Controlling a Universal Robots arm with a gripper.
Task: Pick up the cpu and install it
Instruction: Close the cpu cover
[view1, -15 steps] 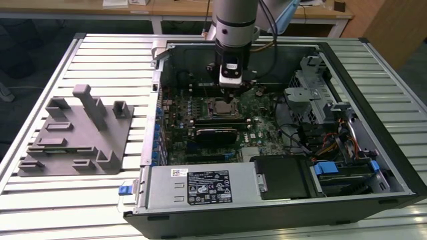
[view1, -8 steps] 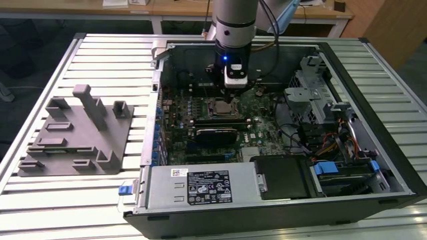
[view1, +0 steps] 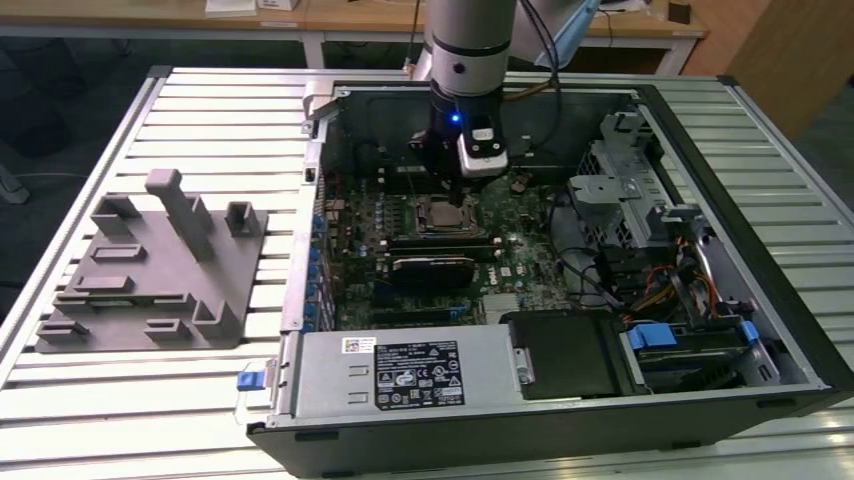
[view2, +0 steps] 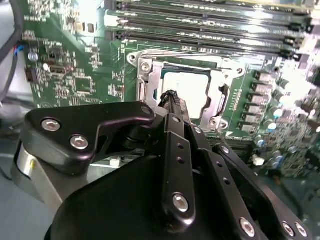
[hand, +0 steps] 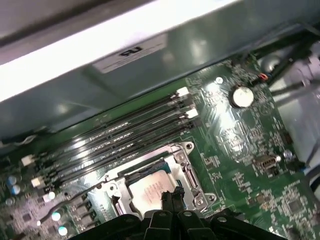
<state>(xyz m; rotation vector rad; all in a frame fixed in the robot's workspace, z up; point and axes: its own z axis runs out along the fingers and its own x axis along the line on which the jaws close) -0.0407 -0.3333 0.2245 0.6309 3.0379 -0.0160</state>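
The cpu (view2: 192, 90) is a silver-grey square lying flat inside the metal socket frame (view2: 147, 75) on the green motherboard; it also shows in the first wrist view (hand: 147, 192). My gripper (view2: 172, 96) hangs just above the cpu's edge, its two black fingertips pressed together with nothing between them. In the first wrist view the gripper (hand: 171, 196) points down at the chip. In the exterior view the gripper (view1: 455, 196) reaches into the open computer case (view1: 747, 250), right over the socket (view1: 447, 214).
Long memory slots (hand: 125, 135) run beside the socket. A black finned module (view1: 430, 272) sits nearer the case front, a silver power supply (view1: 400, 372) beyond it. Drive cages and cables (view1: 641, 230) fill the exterior view's right. A grey plastic block (view1: 147, 265) stands on the slatted table.
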